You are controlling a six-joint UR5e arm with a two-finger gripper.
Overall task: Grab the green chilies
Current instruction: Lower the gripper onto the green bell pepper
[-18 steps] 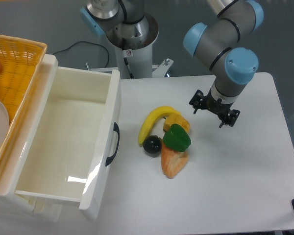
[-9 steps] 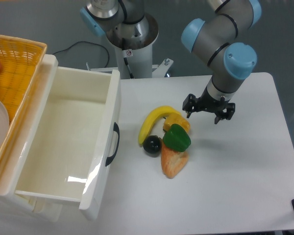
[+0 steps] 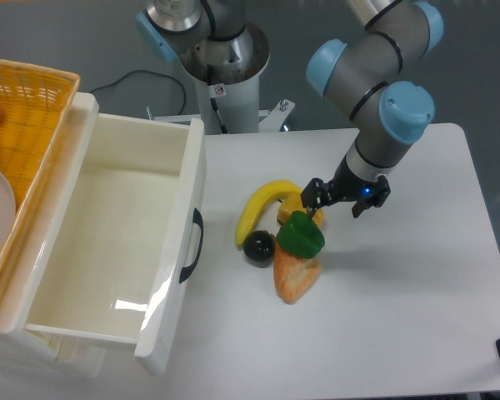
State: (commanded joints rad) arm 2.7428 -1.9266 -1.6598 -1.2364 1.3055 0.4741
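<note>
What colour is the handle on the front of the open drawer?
Black: the handle on the white drawer front, clear in the fixed camera view.

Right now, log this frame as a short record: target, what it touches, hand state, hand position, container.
target: green chilies, on the table, not grasped
touching: packed in a cluster with the banana, black ball, yellow-orange chunk and orange piece
hand: open, holding nothing
hand position: above and right of the chilies, beside the cluster
container: white drawer, pulled open, left of the cluster
</note>
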